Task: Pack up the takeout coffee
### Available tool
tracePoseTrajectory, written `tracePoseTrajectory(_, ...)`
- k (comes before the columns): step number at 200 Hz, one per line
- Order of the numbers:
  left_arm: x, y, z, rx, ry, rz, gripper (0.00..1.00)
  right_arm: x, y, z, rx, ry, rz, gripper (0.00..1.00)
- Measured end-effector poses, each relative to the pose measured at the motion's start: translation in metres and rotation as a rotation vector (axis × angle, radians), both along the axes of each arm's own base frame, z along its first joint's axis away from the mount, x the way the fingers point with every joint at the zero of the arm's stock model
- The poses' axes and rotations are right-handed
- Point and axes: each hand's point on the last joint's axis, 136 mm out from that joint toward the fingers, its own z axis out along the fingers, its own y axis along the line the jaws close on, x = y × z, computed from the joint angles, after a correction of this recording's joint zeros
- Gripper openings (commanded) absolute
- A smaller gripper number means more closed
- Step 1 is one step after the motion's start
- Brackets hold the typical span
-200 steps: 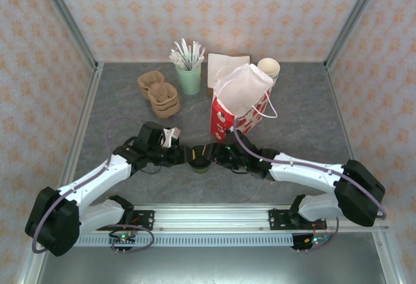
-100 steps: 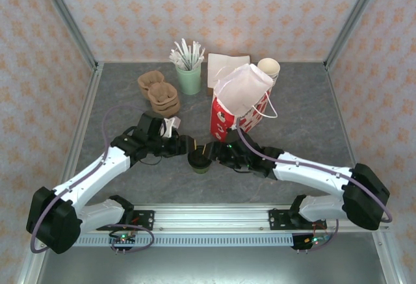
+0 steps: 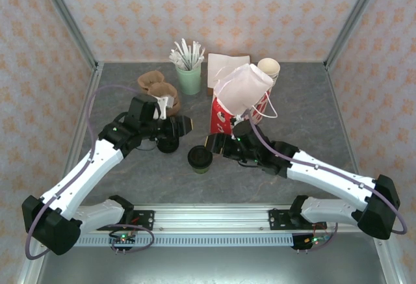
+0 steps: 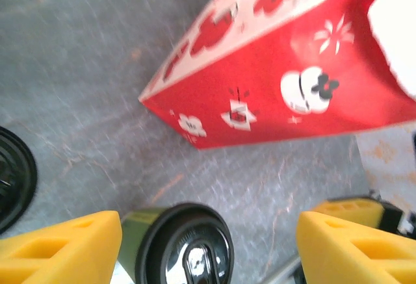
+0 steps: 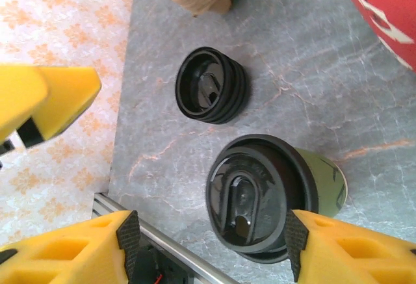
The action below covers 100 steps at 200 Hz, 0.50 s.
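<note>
Near the middle of the counter (image 3: 312,121), the lidded takeout coffee (image 3: 199,158) stands upright, just near-left of the red paper bag (image 3: 224,118). The left end effector (image 3: 184,125) and right end effector (image 3: 210,143) flank it, both released, jaws spread, grasping nothing. A stack of black lids (image 3: 168,144) lies left of the cup.

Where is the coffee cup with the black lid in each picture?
Top view: the coffee cup stands mid-table, near the red bag.
Left wrist view: the coffee cup is at the bottom edge; the red bag is higher up.
Right wrist view: the coffee cup is low in the middle; the red bag sits in the top right corner.
Shared landmark: the red bag.
</note>
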Motion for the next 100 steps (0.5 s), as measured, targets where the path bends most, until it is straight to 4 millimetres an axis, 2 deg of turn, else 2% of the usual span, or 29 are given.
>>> tracePoseTrajectory(19, 0.018, 0.017, 0.013, 0.025, -0.034, 0.089, 0.72, 0.000, -0.002, 0.020, 0.006, -0.035, 0.009, 0.61)
tracePoseTrajectory(38, 0.039, 0.040, 0.015, 0.050, -0.036, 0.209, 0.72, 0.001, -0.006, 0.044, 0.009, -0.084, 0.011, 0.61)
tracePoseTrajectory(68, 0.071, 0.081, -0.006, 0.084, 0.023, 0.412, 0.70, 0.011, -0.025, 0.080, 0.028, -0.157, -0.027, 0.61)
tracePoseTrajectory(100, 0.104, 0.114, -0.035, 0.081, 0.100, 0.579, 0.69, 0.030, -0.057, 0.096, 0.022, -0.190, -0.118, 0.62)
